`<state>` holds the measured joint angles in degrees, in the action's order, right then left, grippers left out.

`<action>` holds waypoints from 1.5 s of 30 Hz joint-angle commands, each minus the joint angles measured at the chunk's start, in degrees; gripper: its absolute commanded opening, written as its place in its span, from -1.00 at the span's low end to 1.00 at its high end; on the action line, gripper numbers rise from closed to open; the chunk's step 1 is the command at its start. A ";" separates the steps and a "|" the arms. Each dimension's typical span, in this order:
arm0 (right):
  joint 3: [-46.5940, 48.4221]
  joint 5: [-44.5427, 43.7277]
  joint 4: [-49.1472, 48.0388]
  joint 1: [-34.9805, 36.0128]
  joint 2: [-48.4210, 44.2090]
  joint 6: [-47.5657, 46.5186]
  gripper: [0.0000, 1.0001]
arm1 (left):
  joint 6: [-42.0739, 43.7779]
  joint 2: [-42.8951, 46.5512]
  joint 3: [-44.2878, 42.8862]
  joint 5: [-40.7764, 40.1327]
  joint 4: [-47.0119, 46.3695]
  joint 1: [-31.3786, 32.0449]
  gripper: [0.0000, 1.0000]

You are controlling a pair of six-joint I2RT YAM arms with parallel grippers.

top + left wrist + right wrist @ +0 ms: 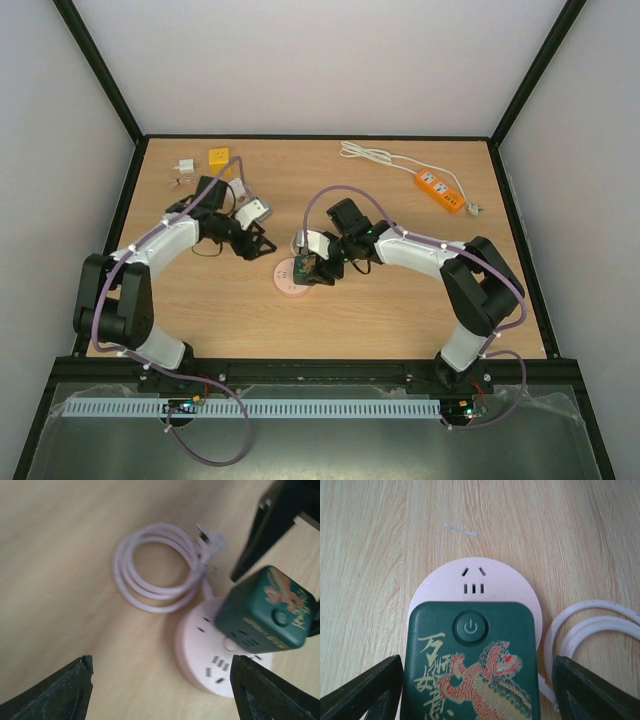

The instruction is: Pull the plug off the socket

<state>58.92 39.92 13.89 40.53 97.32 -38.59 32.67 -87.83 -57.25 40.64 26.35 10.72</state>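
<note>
A round pink socket [288, 279] [475, 577] [200, 652] lies mid-table, with a dark green cube plug [307, 267] [472, 660] [267, 612] bearing a dragon print and a power button seated on it. My right gripper [322, 262] [477, 692] is open and straddles the plug; a gap shows at its right finger. My left gripper [256, 241] [162, 690] is open low over the table just left of the socket, its fingers short of the socket's rim. The socket's white cord [155, 567] [585, 625] lies coiled beside it.
An orange power strip [440, 190] with a white cord [375, 155] lies at the back right. A yellow block [218, 157] and a small white adapter [183, 168] sit at the back left. A silver-white item [255, 212] lies by the left arm.
</note>
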 commanded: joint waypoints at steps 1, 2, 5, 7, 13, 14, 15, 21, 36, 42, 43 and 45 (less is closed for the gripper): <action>1.26 0.83 -0.07 0.32 1.19 0.69 0.53 | -7.91 1.83 3.15 -2.58 -0.38 4.35 0.51; 1.14 0.67 -0.62 0.30 1.29 1.33 0.51 | -10.33 1.58 4.00 -3.91 -1.36 5.34 0.48; 0.46 0.34 -1.99 0.35 1.33 2.51 0.51 | -13.24 -0.34 4.48 -4.37 -0.64 6.62 0.40; -0.17 0.26 -2.35 0.64 1.22 2.72 0.50 | -14.96 -1.62 4.70 -4.76 -0.34 6.67 0.36; -1.21 -0.35 -3.84 1.76 1.75 3.40 0.51 | -16.14 -3.46 7.47 -5.14 -0.92 7.10 0.33; -1.13 -0.37 -3.92 1.93 1.94 3.51 0.50 | -16.05 -3.63 7.65 -4.91 -0.94 7.29 0.34; -0.98 -0.37 -3.88 2.17 2.18 3.50 0.50 | -16.10 -3.70 7.82 -4.59 -1.19 7.54 0.34; -0.75 -1.73 -4.35 3.56 2.97 3.67 0.38 | -17.18 -5.59 7.59 -7.35 -2.92 10.29 0.32; -1.10 -1.80 -5.37 3.65 0.66 4.93 -0.13 | -17.42 -9.50 8.30 -17.07 -4.82 13.34 0.11; -0.15 -1.81 -5.23 3.64 -0.21 5.63 -0.27 | -17.57 -10.79 8.30 -19.83 -4.90 13.36 0.03; -0.10 -1.86 -5.30 3.67 -0.41 5.61 -0.29 | -17.63 -10.92 8.15 -20.19 -4.83 13.38 0.03; 0.06 -1.79 -5.09 3.67 -0.95 5.76 -0.32 | -17.64 -11.28 8.13 -20.95 -4.82 13.45 0.02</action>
<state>58.33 37.41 9.69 43.72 99.50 -33.78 14.74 -95.53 -49.93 29.78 21.30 23.83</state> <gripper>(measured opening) 0.583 0.516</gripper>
